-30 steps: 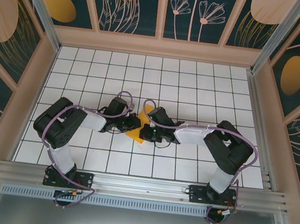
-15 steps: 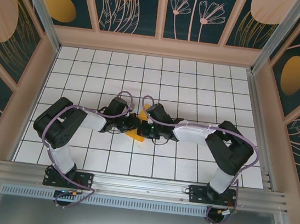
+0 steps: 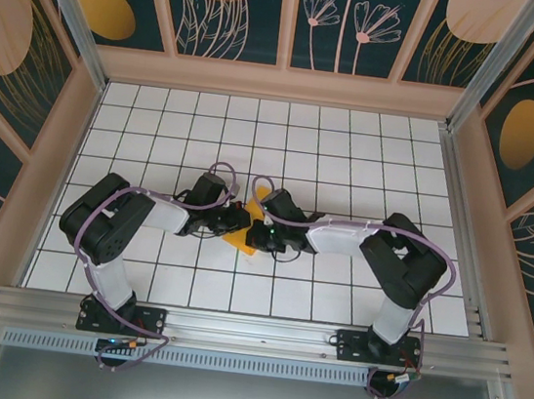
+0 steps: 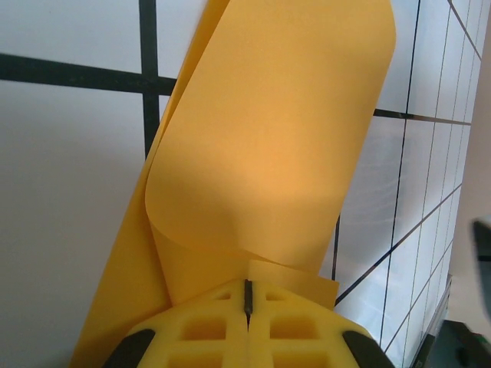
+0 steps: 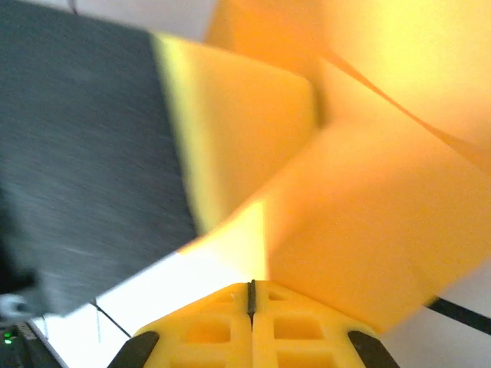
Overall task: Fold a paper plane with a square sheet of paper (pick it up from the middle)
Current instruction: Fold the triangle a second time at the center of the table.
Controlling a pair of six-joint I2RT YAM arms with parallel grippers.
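The square sheet of paper (image 3: 238, 238) lies part-folded on the tiled tabletop (image 3: 352, 152). One flap curls up and over the rest of the sheet in a soft loop that is not yet creased.

The left gripper (image 3: 242, 220) stands at the sheet's left side with its jaws together. Its fingertips meet the sheet's edge at the foot of the loop. Whether paper is nipped between them cannot be told. This position probably anchors the sheet so that it does not slide during folding.

The right gripper (image 3: 255, 229) stands at the sheet's right side, also with its jaws together, low against the raised flap and close to the left gripper. Closed jaws form one narrow blunt edge, which suits pushing a flap over and pressing it flat. The fold appears to be under way, and the crease is not yet set.
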